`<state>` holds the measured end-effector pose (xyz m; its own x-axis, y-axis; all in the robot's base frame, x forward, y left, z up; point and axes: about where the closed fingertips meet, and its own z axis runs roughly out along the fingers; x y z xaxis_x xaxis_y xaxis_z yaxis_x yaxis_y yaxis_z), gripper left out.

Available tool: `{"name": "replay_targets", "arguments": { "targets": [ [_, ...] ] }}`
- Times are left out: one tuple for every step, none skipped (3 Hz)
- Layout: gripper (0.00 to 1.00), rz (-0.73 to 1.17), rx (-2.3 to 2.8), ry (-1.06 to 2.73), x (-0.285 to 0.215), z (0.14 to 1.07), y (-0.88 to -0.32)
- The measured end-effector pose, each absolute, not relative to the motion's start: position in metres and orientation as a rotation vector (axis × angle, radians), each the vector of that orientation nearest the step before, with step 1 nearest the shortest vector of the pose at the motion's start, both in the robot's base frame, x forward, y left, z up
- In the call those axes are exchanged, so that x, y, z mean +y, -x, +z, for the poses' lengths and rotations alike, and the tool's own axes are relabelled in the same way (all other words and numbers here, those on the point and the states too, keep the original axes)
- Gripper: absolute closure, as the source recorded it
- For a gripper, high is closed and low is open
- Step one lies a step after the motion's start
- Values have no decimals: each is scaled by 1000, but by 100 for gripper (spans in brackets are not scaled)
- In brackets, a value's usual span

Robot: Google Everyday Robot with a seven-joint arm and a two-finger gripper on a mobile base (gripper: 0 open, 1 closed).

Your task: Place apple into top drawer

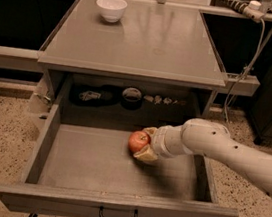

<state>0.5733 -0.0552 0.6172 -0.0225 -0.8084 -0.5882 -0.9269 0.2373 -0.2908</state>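
The red-orange apple (138, 141) is inside the open top drawer (83, 161), right of the middle, low over or on the flat grey bottom. My gripper (145, 143) reaches in from the right on a white arm (221, 148). Its pale fingers (144, 155) sit above and below the apple and are opening around it. The drawer is pulled far out, with its dark handle (118, 214) on the front panel.
A white bowl (111, 8) stands at the back left of the grey tabletop (144, 46). Dark small items (131, 96) lie in the recess behind the drawer. A white cable (249, 56) hangs at the right. The floor is speckled.
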Motion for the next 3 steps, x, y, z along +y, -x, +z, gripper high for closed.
{"name": "replay_targets", "arguments": {
  "targets": [
    [11, 227, 1848, 1592, -55, 617, -573],
    [0, 227, 1848, 1592, -55, 617, -573],
    [0, 227, 1848, 1592, -55, 617, -573]
  ]
}}
